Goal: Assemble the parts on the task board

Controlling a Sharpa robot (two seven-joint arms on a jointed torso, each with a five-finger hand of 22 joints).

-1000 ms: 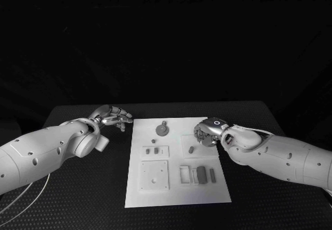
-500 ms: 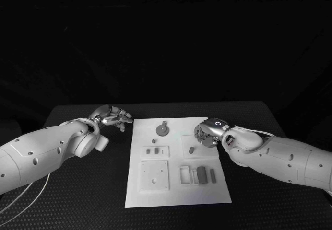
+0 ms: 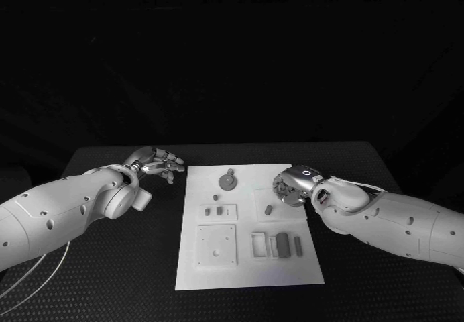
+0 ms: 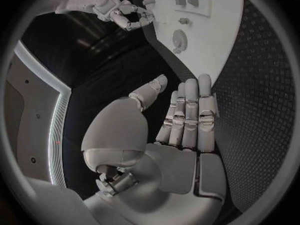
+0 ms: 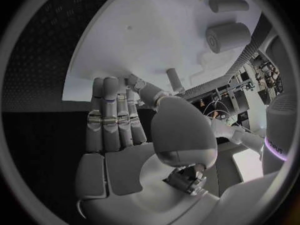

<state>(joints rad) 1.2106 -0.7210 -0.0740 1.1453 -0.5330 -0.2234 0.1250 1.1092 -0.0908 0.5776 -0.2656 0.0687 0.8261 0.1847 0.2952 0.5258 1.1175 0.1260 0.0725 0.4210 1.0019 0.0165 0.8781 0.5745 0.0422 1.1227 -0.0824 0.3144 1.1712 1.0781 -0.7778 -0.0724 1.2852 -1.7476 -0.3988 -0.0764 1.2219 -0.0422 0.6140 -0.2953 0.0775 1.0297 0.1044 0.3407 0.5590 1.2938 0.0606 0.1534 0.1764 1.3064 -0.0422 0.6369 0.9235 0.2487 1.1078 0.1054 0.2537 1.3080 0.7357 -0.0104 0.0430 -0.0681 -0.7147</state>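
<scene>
Currently | right hand – fingers apart, empty – is held over task board | left hand apart, idle | small peg should be approached slowly.

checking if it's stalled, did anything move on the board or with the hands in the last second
Almost nothing. The right hand has stayed in place over the task board's right edge, still holding nothing. The left hand stays open beside the board's far left corner, and the round part and the other parts lie where they were.

head camera overhead, wrist cameras close, sharing task board
</scene>
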